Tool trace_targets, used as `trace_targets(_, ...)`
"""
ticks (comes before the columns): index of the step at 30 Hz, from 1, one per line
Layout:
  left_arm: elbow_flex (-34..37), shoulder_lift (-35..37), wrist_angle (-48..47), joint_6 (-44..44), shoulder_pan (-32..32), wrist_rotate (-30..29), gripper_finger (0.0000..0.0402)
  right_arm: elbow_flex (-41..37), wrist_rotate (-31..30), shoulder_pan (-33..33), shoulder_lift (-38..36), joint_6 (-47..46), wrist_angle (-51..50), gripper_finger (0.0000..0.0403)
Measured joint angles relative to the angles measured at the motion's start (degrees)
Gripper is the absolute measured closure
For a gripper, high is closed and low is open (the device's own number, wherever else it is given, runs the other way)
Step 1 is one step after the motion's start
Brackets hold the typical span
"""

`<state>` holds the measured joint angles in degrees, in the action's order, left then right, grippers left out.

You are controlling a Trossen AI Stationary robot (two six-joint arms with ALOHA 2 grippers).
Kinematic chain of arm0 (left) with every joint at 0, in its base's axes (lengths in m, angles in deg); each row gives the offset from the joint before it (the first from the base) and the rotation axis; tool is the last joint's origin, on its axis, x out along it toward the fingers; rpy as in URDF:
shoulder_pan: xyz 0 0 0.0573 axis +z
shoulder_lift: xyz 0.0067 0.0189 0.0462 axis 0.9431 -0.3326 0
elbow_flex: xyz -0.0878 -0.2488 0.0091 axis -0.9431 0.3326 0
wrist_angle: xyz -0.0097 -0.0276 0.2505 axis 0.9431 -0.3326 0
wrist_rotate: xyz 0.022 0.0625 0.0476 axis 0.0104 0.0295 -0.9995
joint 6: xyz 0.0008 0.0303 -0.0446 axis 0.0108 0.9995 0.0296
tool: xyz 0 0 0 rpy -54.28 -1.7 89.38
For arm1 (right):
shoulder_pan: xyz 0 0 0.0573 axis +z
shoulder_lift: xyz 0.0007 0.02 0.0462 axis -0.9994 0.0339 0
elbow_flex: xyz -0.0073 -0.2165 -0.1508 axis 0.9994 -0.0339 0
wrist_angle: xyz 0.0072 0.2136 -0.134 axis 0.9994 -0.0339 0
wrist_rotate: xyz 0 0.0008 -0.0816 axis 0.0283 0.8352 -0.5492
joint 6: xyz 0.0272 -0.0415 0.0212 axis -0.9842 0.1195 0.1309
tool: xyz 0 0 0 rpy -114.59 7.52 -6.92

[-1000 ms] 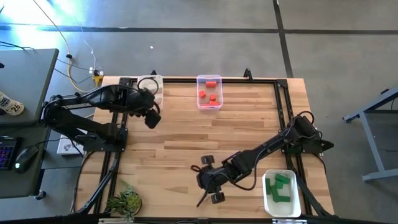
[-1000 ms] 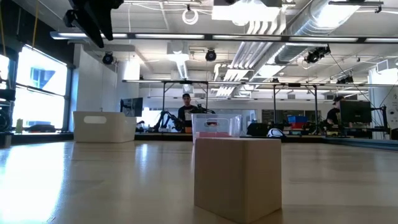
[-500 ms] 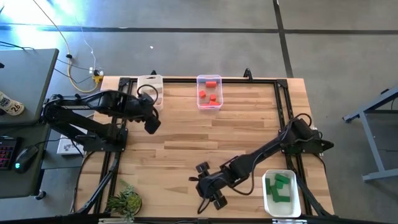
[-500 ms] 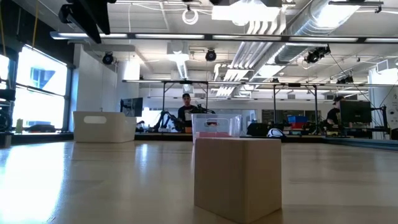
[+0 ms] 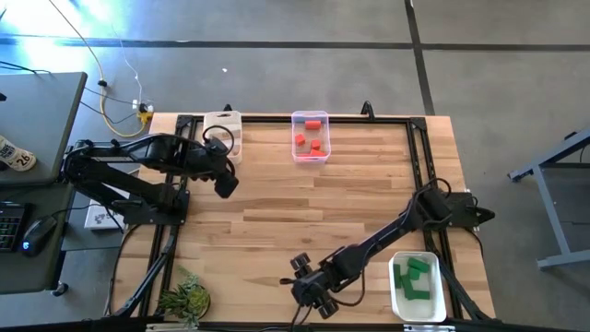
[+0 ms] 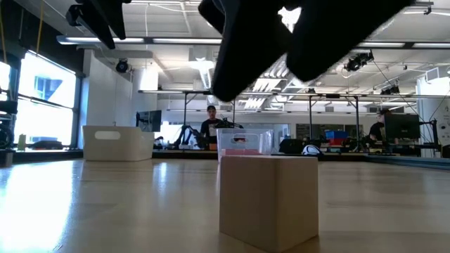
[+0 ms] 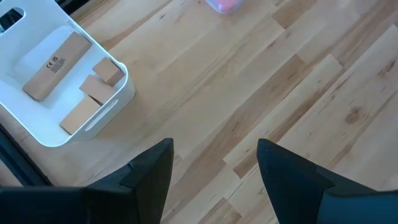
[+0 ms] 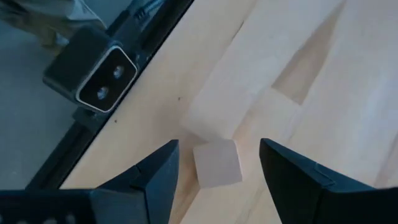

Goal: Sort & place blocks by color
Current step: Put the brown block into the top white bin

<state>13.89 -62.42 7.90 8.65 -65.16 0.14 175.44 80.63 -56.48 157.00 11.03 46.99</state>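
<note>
Since the earlier frame, the right gripper [image 5: 312, 293] has travelled toward the 6 o'clock edge of the table [image 5: 304, 203] and now shows in the low view as a dark mass overhead. Its jaws stand apart, still above a pale wood cube [image 8: 217, 163] that rests on the table near the low camera [image 8: 98, 76]; no contact is visible. The left gripper [image 5: 224, 180] hovers at about 10 o'clock, jaws apart and empty, near the white bin [image 7: 62, 134] holding pale wood blocks [image 7: 57, 65]. Red blocks [image 5: 311, 138] lie in the clear bin [image 5: 310, 160] at 12 o'clock. Green blocks [image 5: 414, 278] lie in the white bin [image 5: 417, 316] at 5 o'clock. A person [image 6: 210, 123] shows in the room beyond.
</note>
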Motion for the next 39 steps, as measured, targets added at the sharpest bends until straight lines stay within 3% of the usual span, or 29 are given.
trace_targets(16,0.0,0.0,0.0,0.2,0.0,-0.3,0.0183,0.0,-2.5,0.0,4.8,-0.4,-0.3,0.0194)
trace_targets(19,0.0,0.0,0.0,0.2,0.0,-1.4,0.0183,0.0,-2.5,0.0,4.8,-0.4,-0.2,0.0216)
trace_targets(24,0.0,0.0,0.0,0.2,0.0,-2.0,0.0183,0.0,-1.5,-0.2,4.8,-0.9,-0.1,0.0297)
trace_targets(39,0.0,0.0,0.1,5.8,1.6,-1.3,0.0183,0.0,-1.8,-7.2,0.5,-6.2,-0.3,0.0301)
